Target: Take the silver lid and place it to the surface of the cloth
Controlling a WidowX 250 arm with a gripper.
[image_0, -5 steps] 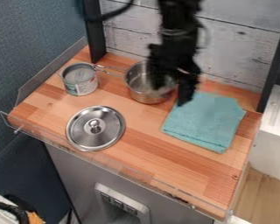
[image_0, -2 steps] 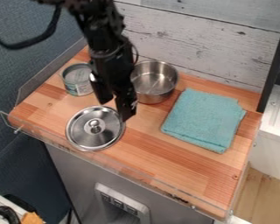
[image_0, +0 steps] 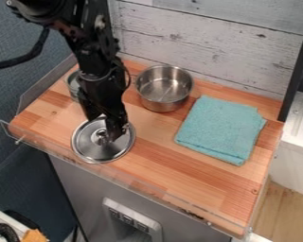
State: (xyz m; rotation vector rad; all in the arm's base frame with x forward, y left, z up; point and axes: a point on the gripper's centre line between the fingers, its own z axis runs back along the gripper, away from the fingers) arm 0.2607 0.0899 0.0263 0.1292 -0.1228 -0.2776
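Your gripper point(image_0: 107, 127) has come away from the saucepan point(image_0: 160, 102), where it hung a second ago, and is now down over the silver lid point(image_0: 94, 149), on the camera's side of that pan. Just before this it was at the lid's far rim; since then it has dropped and shifted in toward the knob point(image_0: 102, 138). The lid itself hasn't budged: it lies flat on the wooden counter point(image_0: 154, 158), knob up, and the folded teal cloth point(image_0: 221, 130) is where it was, on the other side of the saucepan from the can point(image_0: 72, 87).

So you're past the approach and, as I judge it, lining up the grasp. The jaws are spread wide, one side toward the can and the other nearer the saucepan, with nothing held. They seem to straddle the knob, though the arm point(image_0: 102, 64) hides enough that I'd not swear to their depth. You likely need to settle a touch lower and centre before closing; catch only the knob's top and the smooth metal could slip or tip on the way past the saucepan.
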